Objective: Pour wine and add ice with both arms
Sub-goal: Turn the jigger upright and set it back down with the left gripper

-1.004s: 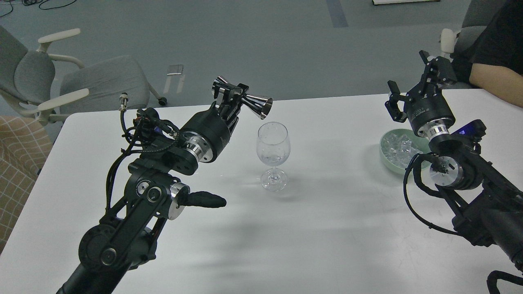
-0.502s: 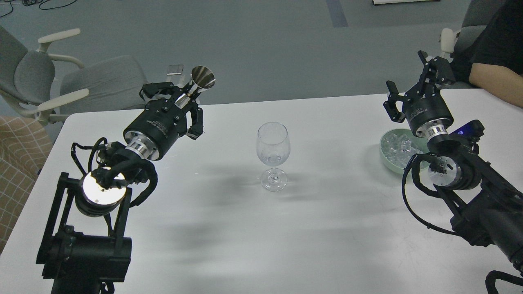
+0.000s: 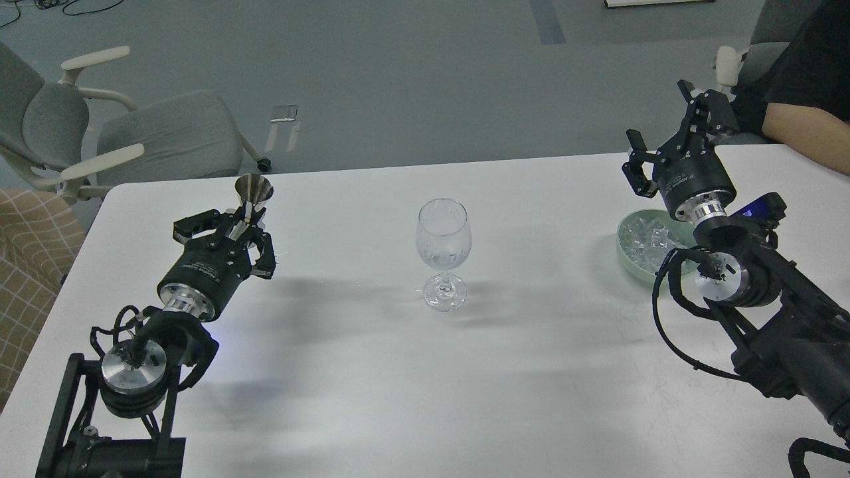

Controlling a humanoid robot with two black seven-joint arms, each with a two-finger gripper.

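Clear bulbous wine glass (image 3: 443,245), conical steel jigger (image 3: 253,192)

The scene is evenly and softly lit from above, with a cool, slightly green-grey colour cast. The white counter (image 3: 372,398) is bright but not overexposed. Soft, diffuse shadows lie on it under both arms and beside the wine glass (image 3: 443,252). A small glare shows on the silver wrist ring (image 3: 133,366) of the left arm, with a faint bluish tint on the counter near it. The picture is mostly sharp, with light grain.
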